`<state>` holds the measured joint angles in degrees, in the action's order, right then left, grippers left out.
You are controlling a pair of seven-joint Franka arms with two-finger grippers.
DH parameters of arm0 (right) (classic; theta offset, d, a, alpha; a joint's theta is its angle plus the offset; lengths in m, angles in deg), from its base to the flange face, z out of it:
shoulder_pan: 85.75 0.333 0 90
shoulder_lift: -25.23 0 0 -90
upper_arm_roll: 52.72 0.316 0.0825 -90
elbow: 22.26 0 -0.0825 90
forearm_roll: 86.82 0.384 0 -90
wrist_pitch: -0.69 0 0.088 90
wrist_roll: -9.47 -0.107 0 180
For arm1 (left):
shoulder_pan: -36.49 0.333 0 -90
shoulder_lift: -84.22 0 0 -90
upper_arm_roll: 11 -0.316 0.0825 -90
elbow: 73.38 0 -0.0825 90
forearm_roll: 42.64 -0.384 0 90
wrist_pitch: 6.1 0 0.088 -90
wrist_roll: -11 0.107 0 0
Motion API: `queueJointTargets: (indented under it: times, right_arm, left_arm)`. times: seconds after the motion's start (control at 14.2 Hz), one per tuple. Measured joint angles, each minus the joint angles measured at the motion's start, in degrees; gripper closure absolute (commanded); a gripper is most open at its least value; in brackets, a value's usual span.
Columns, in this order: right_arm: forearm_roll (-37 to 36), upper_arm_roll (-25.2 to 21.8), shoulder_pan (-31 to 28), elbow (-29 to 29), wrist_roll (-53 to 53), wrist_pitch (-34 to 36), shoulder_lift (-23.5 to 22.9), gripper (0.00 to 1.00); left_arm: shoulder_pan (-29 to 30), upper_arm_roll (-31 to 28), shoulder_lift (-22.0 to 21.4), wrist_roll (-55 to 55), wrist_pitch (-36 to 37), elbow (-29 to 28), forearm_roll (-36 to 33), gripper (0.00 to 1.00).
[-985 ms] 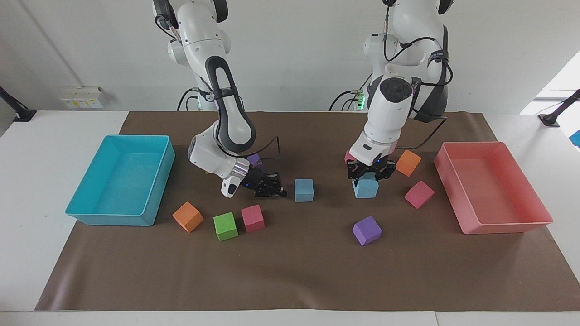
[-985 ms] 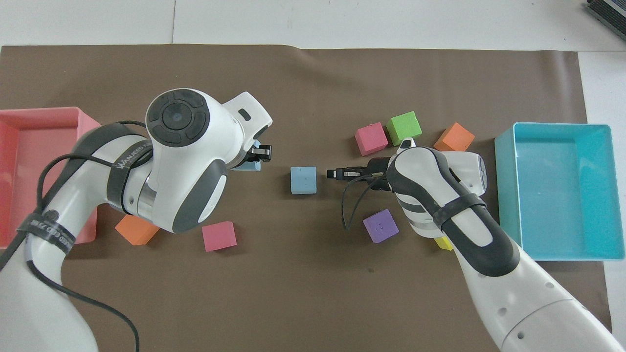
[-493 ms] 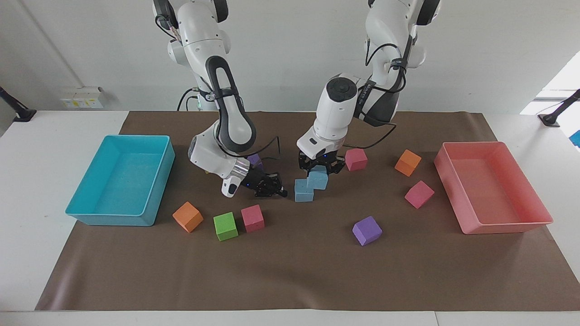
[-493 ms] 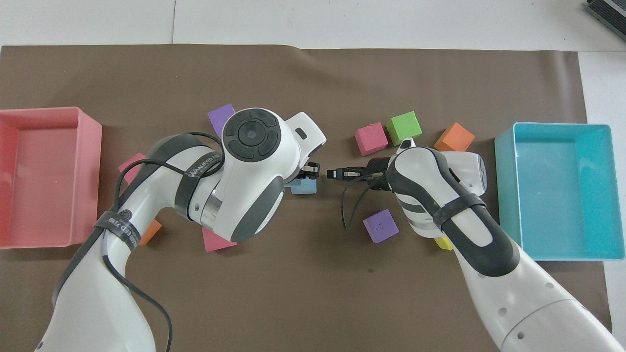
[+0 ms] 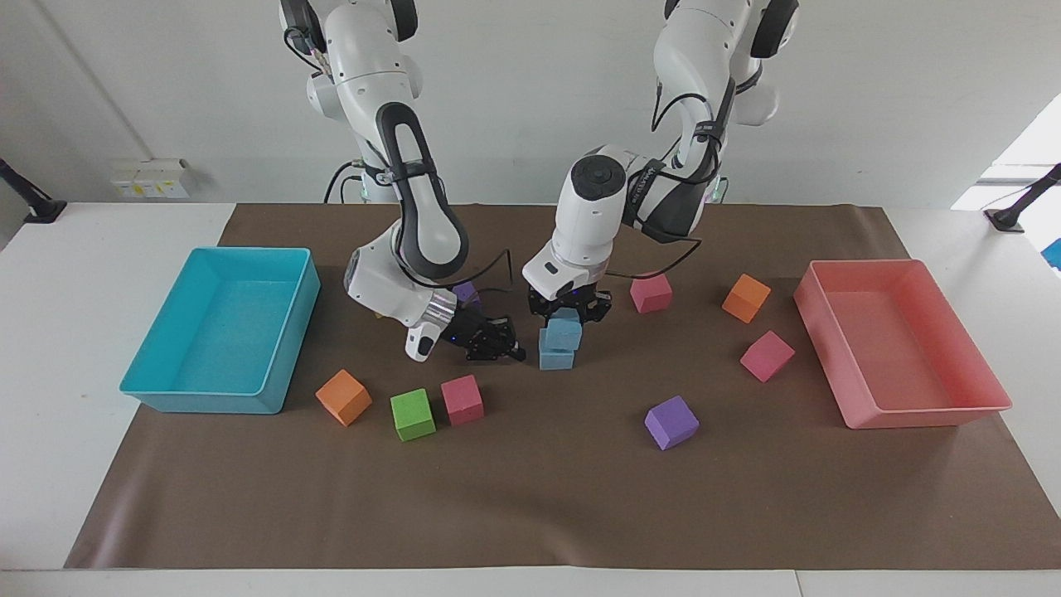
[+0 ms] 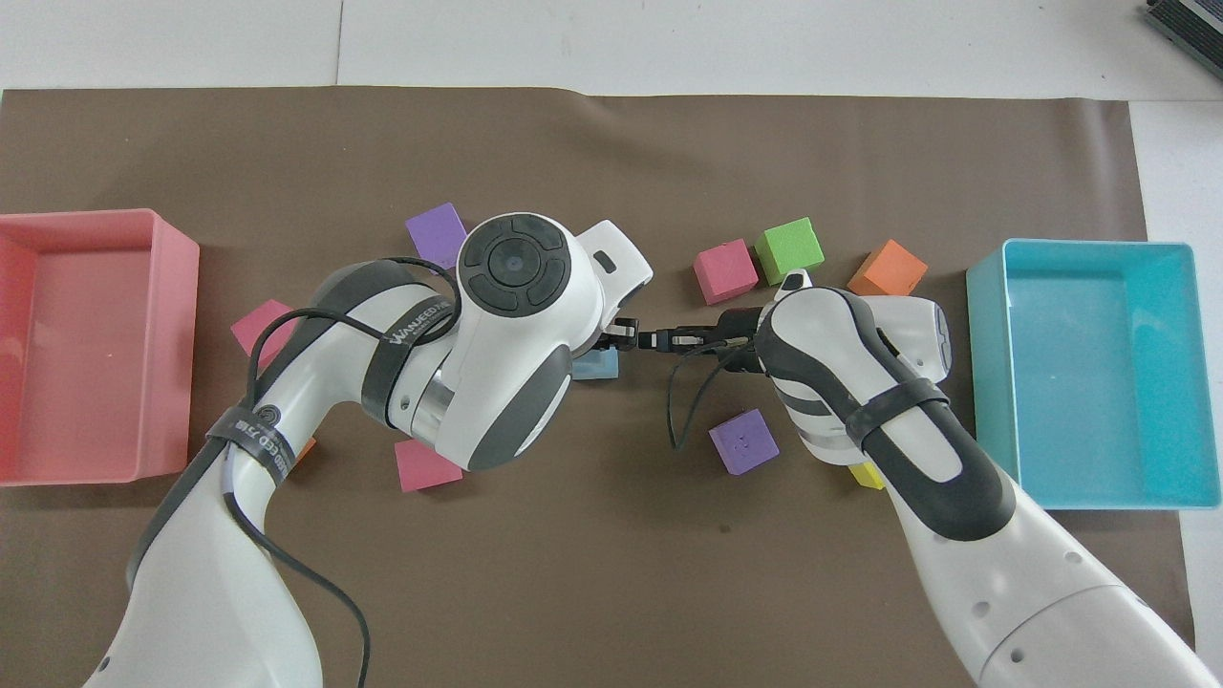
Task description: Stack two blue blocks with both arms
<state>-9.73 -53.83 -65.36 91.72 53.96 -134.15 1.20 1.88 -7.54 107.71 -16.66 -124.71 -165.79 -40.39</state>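
pink cube (image 5: 462, 399), green cube (image 5: 412, 414) lie near stacked blue blocks (image 5: 558, 344).

A turquoise tray (image 5: 217, 332) sat at nine o'clock and a pink tray (image 5: 903, 344) at three. Orange (image 5: 343, 397), green (image 5: 412, 414) and pink (image 5: 462, 400) cubes lay near seven.

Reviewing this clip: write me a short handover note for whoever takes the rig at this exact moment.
Left hand: shut on the upper blue block, holding it on or just over the lower blue block at mid-table; contact can't be confirmed.
Right hand: shut, holding nothing, low beside the lower block toward the right arm's end.
Done: second block picked up and brought over the first.
Left: check alignment (the upper block looks slightly offset), release, and withdraw both arms without knocking the stack.
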Motion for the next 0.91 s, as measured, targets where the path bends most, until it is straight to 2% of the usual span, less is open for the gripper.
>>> queueJointTargets:
  times: [0.91]
  right_arm:
    - [0.00, -0.02, 0.00, 0.01, 0.00, 0.00, 0.00, 1.00]
  left_arm:
    - [-0.18, -0.06, 0.80, -2.55, -1.01, 0.23, 0.04, 1.00]
